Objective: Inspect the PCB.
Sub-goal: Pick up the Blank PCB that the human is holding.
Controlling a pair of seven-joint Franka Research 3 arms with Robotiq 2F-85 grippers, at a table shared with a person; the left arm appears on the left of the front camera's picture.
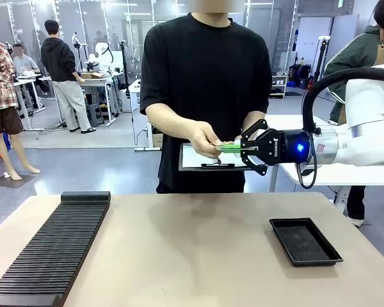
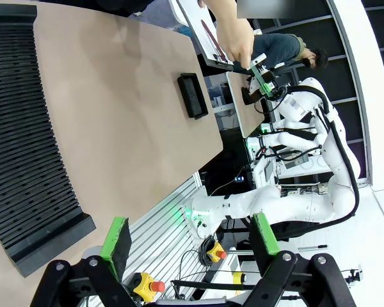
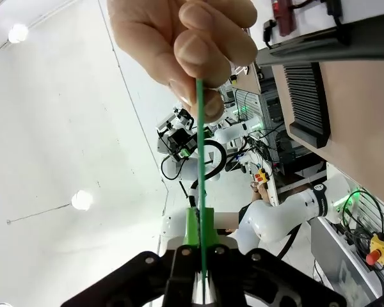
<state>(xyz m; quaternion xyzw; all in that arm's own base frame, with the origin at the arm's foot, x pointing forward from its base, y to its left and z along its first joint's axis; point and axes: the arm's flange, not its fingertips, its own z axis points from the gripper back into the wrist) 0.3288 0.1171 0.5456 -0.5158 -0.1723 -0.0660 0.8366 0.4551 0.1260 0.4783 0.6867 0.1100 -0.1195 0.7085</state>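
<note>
1. Currently the thin flat green rectangular circuit board [image 1: 228, 147] hangs roughly level in the air beyond the far edge of the tan counter [image 1: 198, 249]. One end sits in the right arm's jaws, which are closed on it. The other end is pinched by the person's hand [image 1: 203, 137].
2. Seen edge-on in the right wrist view, the board is a straight sliver. I judge it light and stiff, yet thin enough to flex or crack if the two holders twist or pull against each other.
3. The best hold is at the end margins, with the flat faces between the pads. The speckled face probably carries small parts that should not be pressed, and the smooth laminate may slip under a weak pinch.
4. The left arm's jaws stand wide open, their green pads [image 2: 118, 238] well apart with nothing between them.
5. White print on the black housing [image 1: 276, 148] behind the right arm's jaws reads ROBOTIQ. Any print on the board is too small to read. Nothing is legible on the white-papered clipboard [image 1: 205, 161] that the person holds just below it.
</note>
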